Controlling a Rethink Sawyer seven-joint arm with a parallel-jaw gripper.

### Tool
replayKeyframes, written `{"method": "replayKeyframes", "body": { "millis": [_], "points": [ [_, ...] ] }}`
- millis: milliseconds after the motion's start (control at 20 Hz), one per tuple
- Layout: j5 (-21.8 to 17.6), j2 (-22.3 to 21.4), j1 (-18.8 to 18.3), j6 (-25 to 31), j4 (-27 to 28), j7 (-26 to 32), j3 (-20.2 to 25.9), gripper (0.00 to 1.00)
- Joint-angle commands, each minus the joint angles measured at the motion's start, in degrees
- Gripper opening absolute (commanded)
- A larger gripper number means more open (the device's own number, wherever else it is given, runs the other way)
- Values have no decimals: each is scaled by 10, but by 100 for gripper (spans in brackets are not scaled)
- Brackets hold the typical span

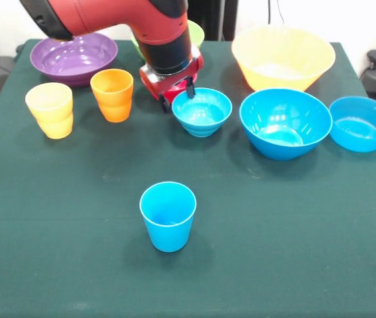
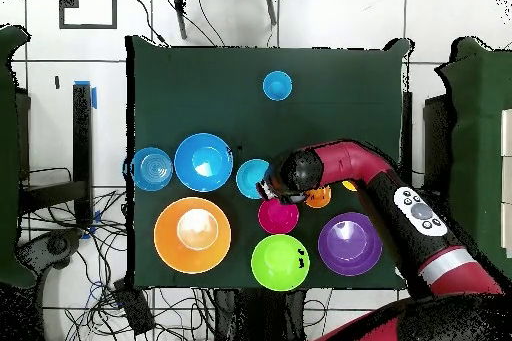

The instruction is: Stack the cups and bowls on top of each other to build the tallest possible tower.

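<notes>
At the rim of the smallest blue bowl, we find the tool wide open. The blue cup stands alone and upright mid-bench, well apart, a likely tower base.

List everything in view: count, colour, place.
Blue cup: 1, alone on the table's camera side in the front view, upright.
Orange cup: 1, beside the yellow cup.
Yellow cup: 1, at the row's left end in the front view.
Blue bowls: 3, in a row, small, large, medium.
Yellow-orange bowl: 1, largest, behind the blue bowls.
Purple bowl: 1, behind the yellow and orange cups.
Green bowl: 1, near the robot's base.
Pink bowl: 1, partly under the arm.
Table: 1, dark green cover.
Gripper: 1, at the small blue bowl's rim.
</notes>
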State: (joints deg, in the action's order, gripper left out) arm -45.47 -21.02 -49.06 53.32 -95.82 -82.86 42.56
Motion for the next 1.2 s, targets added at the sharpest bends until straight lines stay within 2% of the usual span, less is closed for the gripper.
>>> {"method": "replayKeyframes", "body": {
  "millis": [50,1200],
  "points": [
    [-55,2,28,-58,-19,93,1,100],
    [-54,10,26,-43,21,139,11,100]
  ]
}}
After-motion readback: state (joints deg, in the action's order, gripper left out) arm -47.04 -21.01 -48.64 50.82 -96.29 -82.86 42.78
